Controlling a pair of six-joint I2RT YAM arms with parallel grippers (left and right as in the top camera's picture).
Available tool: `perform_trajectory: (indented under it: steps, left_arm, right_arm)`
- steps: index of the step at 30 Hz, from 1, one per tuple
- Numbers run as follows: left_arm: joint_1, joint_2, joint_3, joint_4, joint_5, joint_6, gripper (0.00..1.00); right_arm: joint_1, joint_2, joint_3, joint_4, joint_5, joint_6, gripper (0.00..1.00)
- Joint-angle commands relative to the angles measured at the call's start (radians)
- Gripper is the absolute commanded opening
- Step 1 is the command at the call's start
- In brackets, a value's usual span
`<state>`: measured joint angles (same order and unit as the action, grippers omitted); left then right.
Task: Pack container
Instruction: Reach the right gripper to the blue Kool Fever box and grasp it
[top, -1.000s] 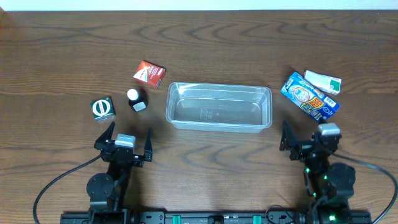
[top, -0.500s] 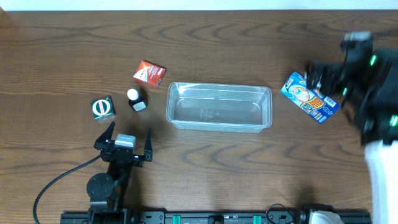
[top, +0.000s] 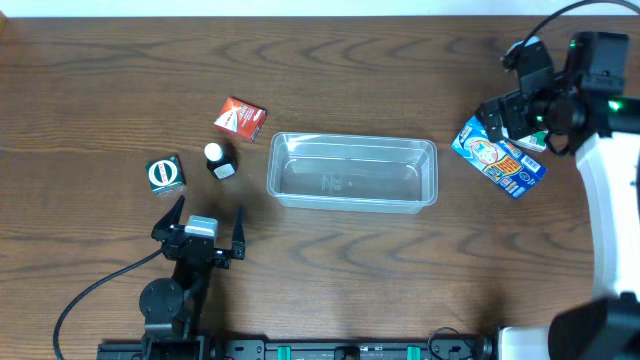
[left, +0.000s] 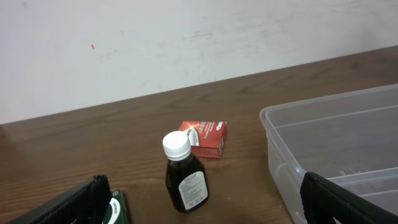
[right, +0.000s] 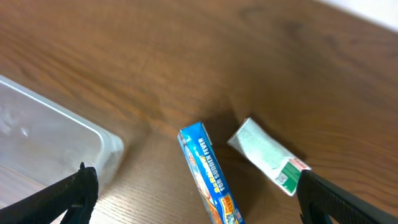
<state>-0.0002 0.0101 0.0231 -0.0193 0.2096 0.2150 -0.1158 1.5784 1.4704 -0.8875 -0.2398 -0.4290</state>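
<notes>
Well, at the far left of the overhead frame a green box (top: 165, 175) sat on the table (top: 100, 80). A bottle (top: 220, 160), dark, white-capped and upright, stood just to its right, between it and the container. A red box (top: 240, 119) lay a little above the bottle, apart from it.

Below these, at lower left, the left gripper (top: 208, 212) rested with its jaws spread wide, gripping nothing. Its wrist view looked past the bottle and red box to the container's left corner.

The container (top: 352, 141) lay in the middle of the frame, long side across, with wood grain showing through its clear bottom.

Just right of it, not touching, a blue box (top: 498, 157) lay tilted. A white box (top: 533, 141) with a green end lay beside the blue box's upper right edge, partly hidden overhead by the right arm.

At upper right the right gripper (top: 522, 92) hung over those two boxes, jaws wide apart and holding nothing; the blue box lay between the white box and the container.
</notes>
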Motion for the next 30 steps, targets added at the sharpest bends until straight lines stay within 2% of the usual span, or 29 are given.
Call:
perform_trajectory:
  steps: [1, 9, 15, 23, 27, 30]
  left_arm:
    - [0.001, -0.006, -0.019, -0.032, 0.011, 0.013, 0.98]
    - [0.001, -0.006, -0.019, -0.032, 0.011, 0.013, 0.98]
    - [0.001, -0.006, -0.019, -0.032, 0.011, 0.013, 0.98]
    - [0.001, -0.006, -0.019, -0.032, 0.011, 0.013, 0.98]
    - [0.001, -0.006, -0.019, -0.032, 0.011, 0.013, 0.98]
    - [0.001, -0.006, -0.019, -0.032, 0.011, 0.013, 0.98]
  right_arm:
    - [-0.008, 0.061, 0.014, -0.006, -0.014, -0.055, 0.99]
    - [-0.008, 0.186, 0.013, -0.043, 0.020, -0.035, 0.99]
    - [-0.014, 0.248, 0.013, -0.060, 0.095, 0.032, 0.98]
    - [-0.025, 0.251, 0.013, -0.151, 0.146, 0.032, 0.89]
    - [-0.035, 0.251, 0.013, -0.190, 0.159, 0.033, 0.76]
    - [-0.045, 0.251, 0.013, -0.199, 0.179, 0.047, 0.74]
